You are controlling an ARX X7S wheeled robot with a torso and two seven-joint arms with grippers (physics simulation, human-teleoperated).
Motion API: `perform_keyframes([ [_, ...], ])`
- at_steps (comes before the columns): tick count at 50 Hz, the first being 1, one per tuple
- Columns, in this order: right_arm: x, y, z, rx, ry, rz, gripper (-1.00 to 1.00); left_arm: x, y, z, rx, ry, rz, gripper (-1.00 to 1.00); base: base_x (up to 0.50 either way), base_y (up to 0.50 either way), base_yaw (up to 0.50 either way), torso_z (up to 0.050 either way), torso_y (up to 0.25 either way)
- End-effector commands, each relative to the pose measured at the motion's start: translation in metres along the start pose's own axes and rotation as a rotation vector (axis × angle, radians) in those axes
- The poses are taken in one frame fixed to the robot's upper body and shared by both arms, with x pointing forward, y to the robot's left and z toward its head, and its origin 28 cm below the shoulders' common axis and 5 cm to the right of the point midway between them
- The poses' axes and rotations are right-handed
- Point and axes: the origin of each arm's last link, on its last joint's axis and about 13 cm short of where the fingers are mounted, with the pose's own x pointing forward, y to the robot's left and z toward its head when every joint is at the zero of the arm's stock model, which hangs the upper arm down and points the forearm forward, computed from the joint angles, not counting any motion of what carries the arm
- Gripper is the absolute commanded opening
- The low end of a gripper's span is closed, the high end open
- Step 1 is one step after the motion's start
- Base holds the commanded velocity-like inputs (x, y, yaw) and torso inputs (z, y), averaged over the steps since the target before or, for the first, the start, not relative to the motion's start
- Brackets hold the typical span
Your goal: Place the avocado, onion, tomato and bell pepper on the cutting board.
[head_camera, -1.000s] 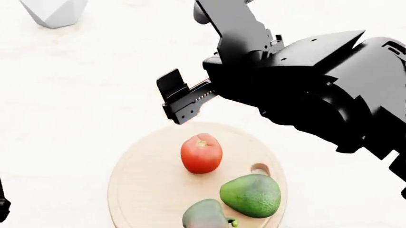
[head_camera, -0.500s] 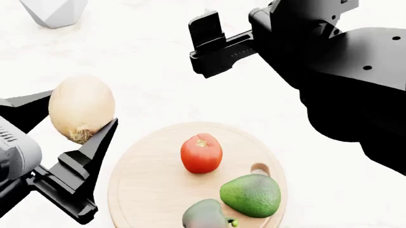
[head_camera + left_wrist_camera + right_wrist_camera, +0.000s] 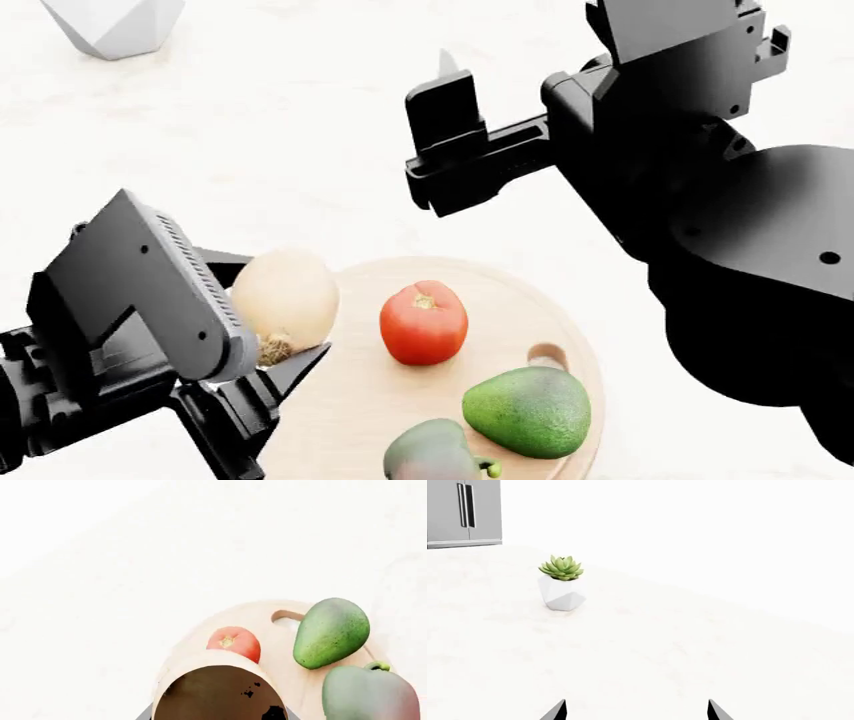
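The round wooden cutting board (image 3: 334,400) carries the red tomato (image 3: 423,322), the smooth green avocado (image 3: 527,410) and the green-red bell pepper (image 3: 430,455). My left gripper (image 3: 274,322) is shut on the pale onion (image 3: 283,298), holding it over the board's left edge, root tuft down. The left wrist view shows the onion (image 3: 220,692) close up, with the tomato (image 3: 235,641), avocado (image 3: 331,632), bell pepper (image 3: 370,695) and board (image 3: 260,611) beyond it. My right gripper (image 3: 636,711) is open and holds nothing, raised over the table beyond the board.
A white faceted planter (image 3: 114,25) with a succulent (image 3: 562,567) stands at the table's far left. A steel refrigerator (image 3: 464,512) is in the background. The board's oval handle hole (image 3: 547,355) lies beside the avocado.
My left arm entered with the onion and moved right and down to the board's left edge. The right gripper rose away from the board.
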Motion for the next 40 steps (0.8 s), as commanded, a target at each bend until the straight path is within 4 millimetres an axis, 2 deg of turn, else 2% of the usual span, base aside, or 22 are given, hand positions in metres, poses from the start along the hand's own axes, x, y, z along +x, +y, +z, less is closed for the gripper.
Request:
perform_keyframes([
  [1,-0.007,0.001,-0.005,0.005,0.003,-0.008,1.00,0.012,-0.009,-0.020,0.035,0.101,-0.087,-1.00,0.00,0.00,0.00,0.000,0.000],
  [6,-0.008,0.002,-0.006,0.008,0.010,-0.008,1.00,0.012,-0.014,-0.029,0.027,0.124,-0.102,-1.00,0.00,0.00,0.00,0.000,0.000],
  [14,-0.009,0.002,-0.009,0.012,0.018,-0.009,1.00,0.012,-0.018,-0.032,0.023,0.132,-0.122,-1.00,0.00,0.00,0.00,0.000,0.000],
  [15,-0.010,0.002,-0.009,0.012,0.019,-0.010,1.00,0.011,-0.018,-0.032,0.028,0.132,-0.122,1.00,0.00,0.00,0.00,0.000,0.000],
  [30,-0.010,0.003,-0.009,0.016,0.021,-0.011,1.00,0.007,-0.020,-0.033,0.046,0.126,-0.136,1.00,0.00,0.00,0.00,0.000,0.000],
  [36,-0.009,0.003,-0.009,0.017,0.018,-0.011,1.00,0.003,-0.017,-0.024,0.063,0.097,-0.124,1.00,0.00,0.00,0.00,0.000,0.000],
  [40,-0.009,0.003,-0.009,0.018,0.017,-0.010,1.00,-0.006,-0.014,-0.009,0.084,0.027,-0.108,1.00,0.00,0.00,0.00,0.000,0.000],
])
